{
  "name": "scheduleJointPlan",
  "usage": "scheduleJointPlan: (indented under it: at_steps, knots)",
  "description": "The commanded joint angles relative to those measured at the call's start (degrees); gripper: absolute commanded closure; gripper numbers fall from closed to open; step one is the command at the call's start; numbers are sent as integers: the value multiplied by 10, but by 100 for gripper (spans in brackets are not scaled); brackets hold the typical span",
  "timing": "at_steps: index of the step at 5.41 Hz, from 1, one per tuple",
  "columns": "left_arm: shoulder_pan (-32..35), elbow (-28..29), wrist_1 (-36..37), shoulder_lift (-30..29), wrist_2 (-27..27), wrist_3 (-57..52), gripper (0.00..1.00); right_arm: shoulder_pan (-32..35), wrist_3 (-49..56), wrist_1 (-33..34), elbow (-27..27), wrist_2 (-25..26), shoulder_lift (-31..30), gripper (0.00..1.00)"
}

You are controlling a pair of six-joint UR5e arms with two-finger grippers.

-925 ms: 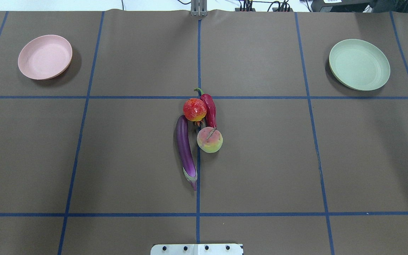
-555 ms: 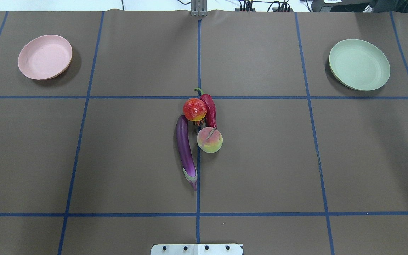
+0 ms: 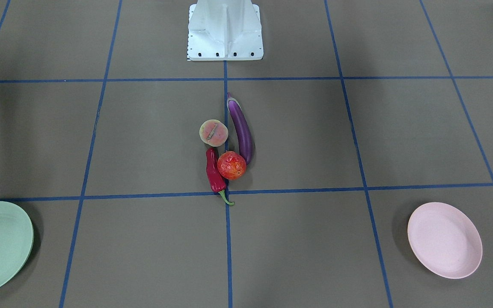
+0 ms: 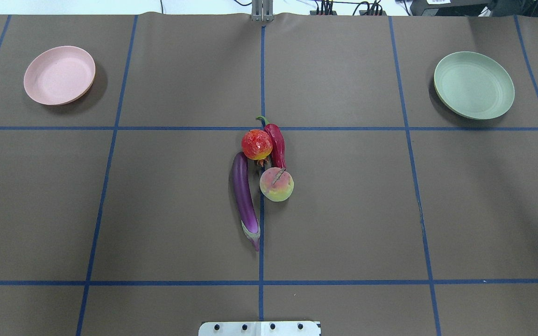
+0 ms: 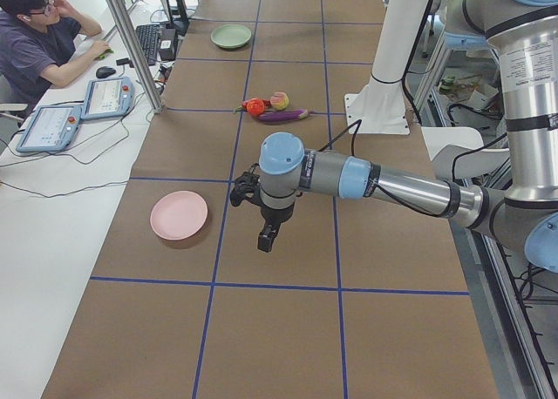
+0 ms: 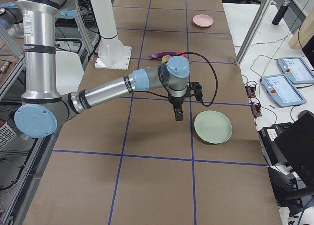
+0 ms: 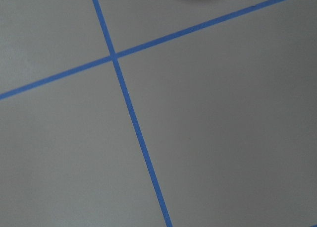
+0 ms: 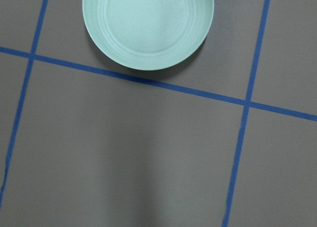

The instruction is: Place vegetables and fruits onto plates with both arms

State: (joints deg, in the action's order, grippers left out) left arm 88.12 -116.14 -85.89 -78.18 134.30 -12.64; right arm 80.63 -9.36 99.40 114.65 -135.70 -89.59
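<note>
Surface (image 4: 343, 210): brown sheet, gridded with blue tape (image 4: 261, 70).

Vegetables, at the centre of the surface:
- Eggplant (image 4: 244, 198): lies along the central tape line, cap end toward the white base (image 3: 225, 30).
- Chili pepper (image 4: 277, 142): roughly parallel to the eggplant, green stem pointing away from the base and crossing a tape line.

Fruits, same cluster:
- Red-orange fruit (image 4: 257, 144): sits between the eggplant's far end and the chili pepper, touching both.
- Peach-like fruit (image 4: 276, 184): just beside the eggplant, touching the chili pepper's tip, brownish streak up.

Plates, well apart from the cluster:
- Pink plate (image 4: 59, 74): far corner on the robot's left.
- Green plate (image 4: 473, 85): far corner on the robot's right.

Arms:
- Left arm (image 5: 384, 183): reaches out over the surface; left gripper (image 5: 268, 239) points down and hangs near the pink plate. Fingers apart or together: cannot tell.
- Right arm (image 6: 113, 90): likewise extended; right gripper (image 6: 178, 114) points down beside the green plate, holding nothing visible. Finger spacing: cannot tell.
</note>
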Motion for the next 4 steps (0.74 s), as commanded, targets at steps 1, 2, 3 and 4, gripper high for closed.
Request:
scheduleJointPlan:
  at_steps: [1, 2, 3, 4]
  knots:
    - [-1, 6, -49, -16, 0, 2, 0, -78, -163, 0, 25, 1, 60, 0]
    - [-1, 6, -54, -17, 1, 1, 0, -123, -254, 0, 26, 7, 105, 0]
    - [-1, 6, -54, -17, 1, 1, 0, -183, -379, 1, 25, 28, 151, 0]
    - [-1, 13, -55, -17, 1, 0, 0, -264, -505, 1, 25, 86, 198, 0]
